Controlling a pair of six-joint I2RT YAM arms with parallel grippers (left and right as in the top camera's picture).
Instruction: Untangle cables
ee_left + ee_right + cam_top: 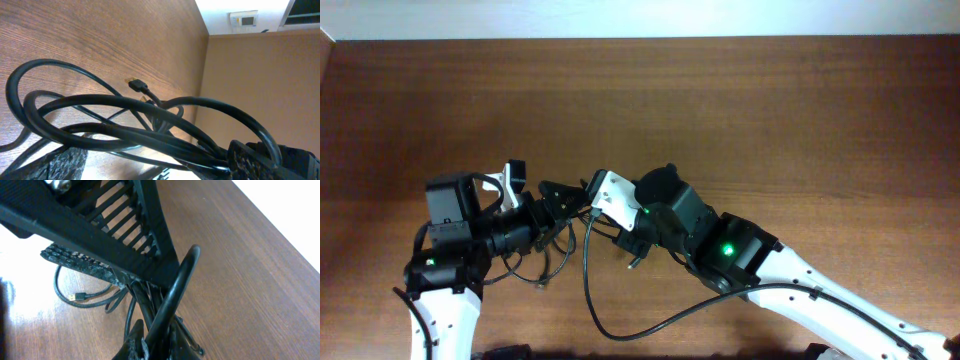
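Observation:
The cables are a bundle of thin black cords hanging between my two grippers, well above the wooden table. My left gripper points right; in the left wrist view its fingers stand apart, and the cables run between them and bunch against the right finger. A gold-tipped plug sticks out of the bundle. My right gripper meets the left one head-on. In the right wrist view its jaws are shut on the cables, with a plug end hanging above the table.
The brown wooden table stretches back to a white wall. One long black cord loops from the right gripper toward the front edge and runs along the right arm. The left gripper's slatted black finger fills the top of the right wrist view.

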